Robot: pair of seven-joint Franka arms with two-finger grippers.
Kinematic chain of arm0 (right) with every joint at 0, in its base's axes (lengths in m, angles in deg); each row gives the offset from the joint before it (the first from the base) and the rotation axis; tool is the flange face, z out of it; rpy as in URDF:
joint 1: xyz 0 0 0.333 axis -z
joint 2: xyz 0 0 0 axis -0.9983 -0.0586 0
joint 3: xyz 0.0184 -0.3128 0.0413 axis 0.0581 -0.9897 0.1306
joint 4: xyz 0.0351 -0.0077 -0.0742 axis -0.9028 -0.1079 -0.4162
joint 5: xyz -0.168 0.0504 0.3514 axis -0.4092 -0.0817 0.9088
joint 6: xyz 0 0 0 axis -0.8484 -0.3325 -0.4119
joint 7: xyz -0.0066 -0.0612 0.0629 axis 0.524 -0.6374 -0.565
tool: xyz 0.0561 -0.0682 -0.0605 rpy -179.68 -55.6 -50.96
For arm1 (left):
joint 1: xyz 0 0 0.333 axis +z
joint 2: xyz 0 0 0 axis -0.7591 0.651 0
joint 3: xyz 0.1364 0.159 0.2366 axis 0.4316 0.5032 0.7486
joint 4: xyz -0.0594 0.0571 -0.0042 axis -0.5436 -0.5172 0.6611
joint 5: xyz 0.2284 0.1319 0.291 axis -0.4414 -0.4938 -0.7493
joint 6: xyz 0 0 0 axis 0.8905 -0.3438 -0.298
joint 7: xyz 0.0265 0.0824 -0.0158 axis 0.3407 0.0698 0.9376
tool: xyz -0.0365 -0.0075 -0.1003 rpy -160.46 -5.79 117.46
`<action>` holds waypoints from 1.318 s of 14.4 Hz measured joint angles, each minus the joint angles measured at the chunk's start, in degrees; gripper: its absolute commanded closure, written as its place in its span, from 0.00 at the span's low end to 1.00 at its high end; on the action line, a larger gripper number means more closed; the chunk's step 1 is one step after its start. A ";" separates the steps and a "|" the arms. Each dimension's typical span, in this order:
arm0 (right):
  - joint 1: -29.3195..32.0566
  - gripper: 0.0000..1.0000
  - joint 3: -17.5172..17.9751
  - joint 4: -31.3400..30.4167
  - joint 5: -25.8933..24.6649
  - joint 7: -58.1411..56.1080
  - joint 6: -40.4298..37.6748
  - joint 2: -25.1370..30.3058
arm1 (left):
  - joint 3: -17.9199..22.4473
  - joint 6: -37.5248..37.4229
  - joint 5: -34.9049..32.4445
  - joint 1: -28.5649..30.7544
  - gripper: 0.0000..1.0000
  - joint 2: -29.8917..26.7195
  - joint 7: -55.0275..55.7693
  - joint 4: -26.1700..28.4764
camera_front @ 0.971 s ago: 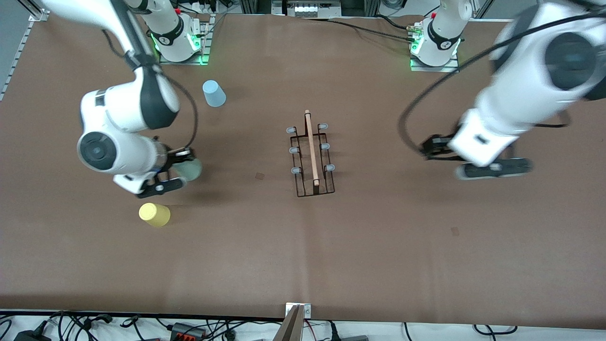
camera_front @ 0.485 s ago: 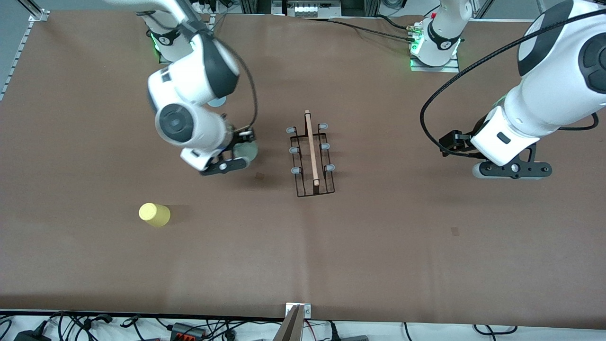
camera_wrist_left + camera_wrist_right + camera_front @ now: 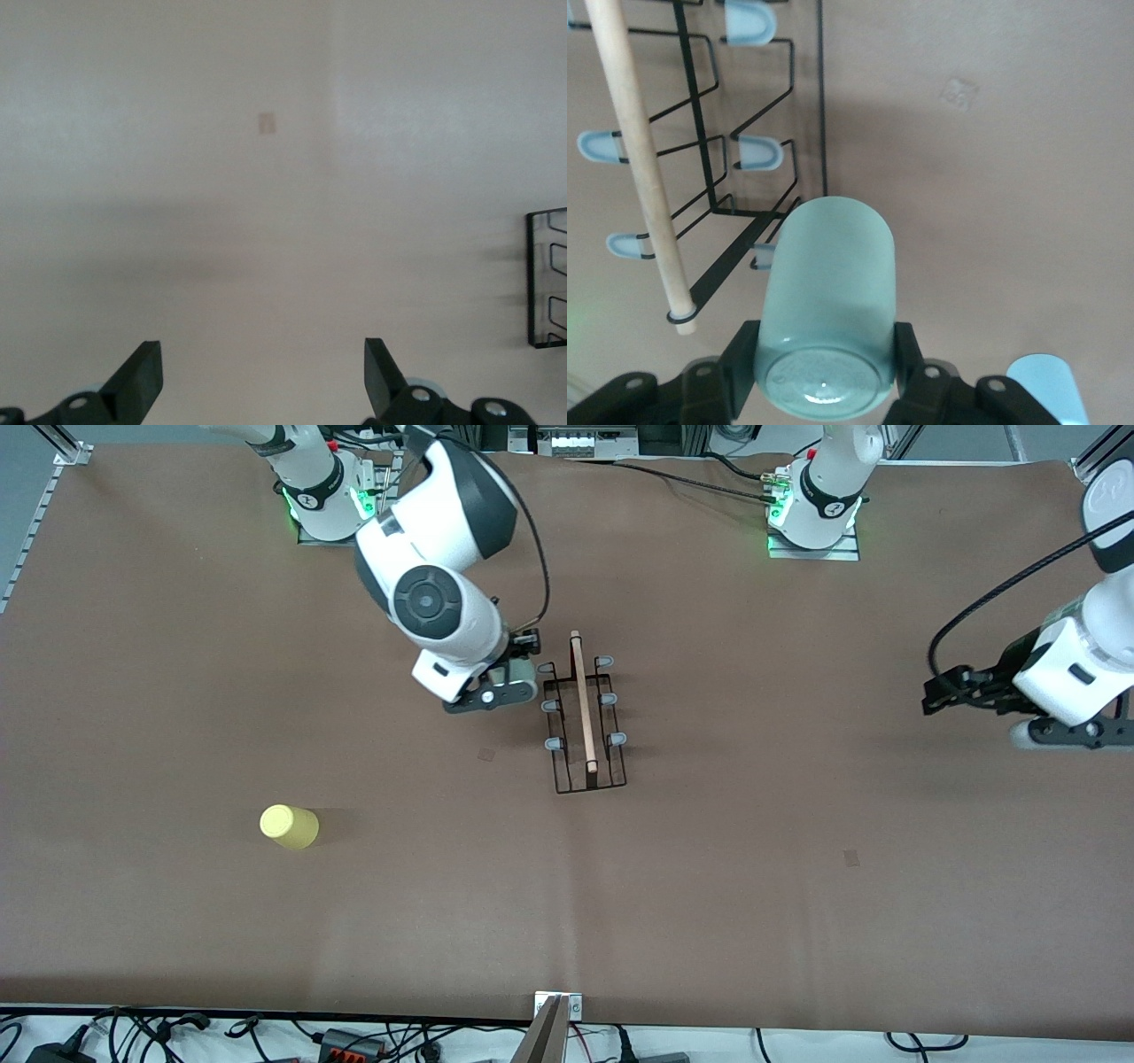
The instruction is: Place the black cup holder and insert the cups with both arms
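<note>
The black cup holder stands mid-table, its wooden rod handle on top, and its grey-tipped pegs carry nothing. My right gripper is shut on the pale green cup, just beside the holder's end pegs farthest from the front camera. In the right wrist view the green cup sits between the fingers, above the holder. The yellow cup lies toward the right arm's end. The light blue cup shows only in the right wrist view. My left gripper is open and empty.
The holder's edge shows at the side of the left wrist view, over bare brown table. The arm bases stand along the edge farthest from the front camera. Cables and a metal bracket lie along the near edge.
My right gripper has carried the green cup from near the yellow cup across to the holder. My left arm has drawn back toward its end of the table.
</note>
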 measured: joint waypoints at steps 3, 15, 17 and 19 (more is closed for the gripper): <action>-1.05 0.77 -0.02 0.59 0.28 0.13 0.51 -1.38 | 0.55 1.51 -0.49 -1.18 0.00 -2.27 0.43 2.71; -3.84 0.77 -0.02 0.89 2.00 0.66 2.96 -3.70 | 0.45 -0.44 -1.26 -2.41 0.00 -2.33 7.53 1.57; -4.31 0.77 -0.01 0.89 2.00 0.66 3.01 -4.63 | 0.46 -0.44 -1.26 -2.40 0.00 -2.33 7.62 1.38; -4.57 0.77 -0.01 0.89 2.00 0.66 3.67 -5.57 | 0.48 -0.44 -1.28 -2.39 0.00 -2.33 7.65 1.37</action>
